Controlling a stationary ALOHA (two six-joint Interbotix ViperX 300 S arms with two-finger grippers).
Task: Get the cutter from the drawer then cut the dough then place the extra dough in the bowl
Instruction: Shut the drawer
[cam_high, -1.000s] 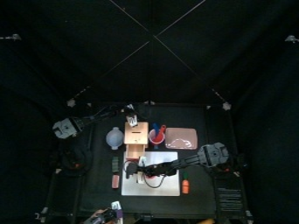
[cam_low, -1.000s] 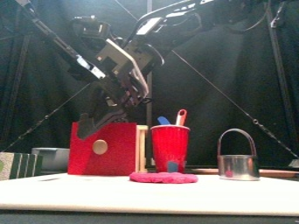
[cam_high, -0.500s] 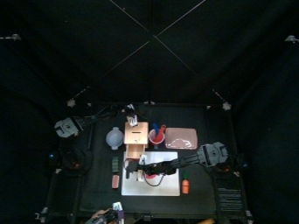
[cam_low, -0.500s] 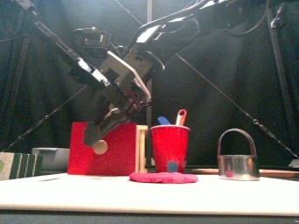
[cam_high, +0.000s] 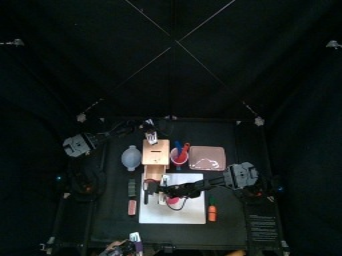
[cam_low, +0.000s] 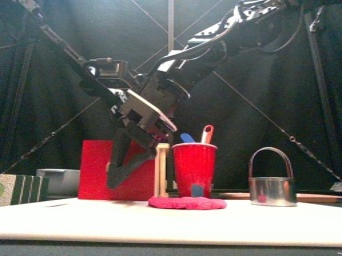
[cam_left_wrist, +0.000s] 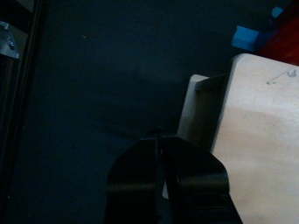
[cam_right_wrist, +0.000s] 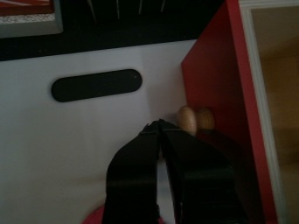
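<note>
Black curtains (cam_high: 80, 60) are hanging behind while the right claw (cam_right_wrist: 158, 129), tips together, is dropping lower beside the drawer knob (cam_right_wrist: 190, 118), getting ready to push the drawer shut; the cutter (cam_low: 271, 188) is sitting on the table (cam_low: 80, 215).

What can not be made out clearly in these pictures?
1. Right wrist view: the shut right claw covers part of the drawer knob, so it is unclear whether they touch.
2. Front view: the red drawer front hides whatever lies behind it.
3. Top view: the things on the white board are too small to name.
</note>
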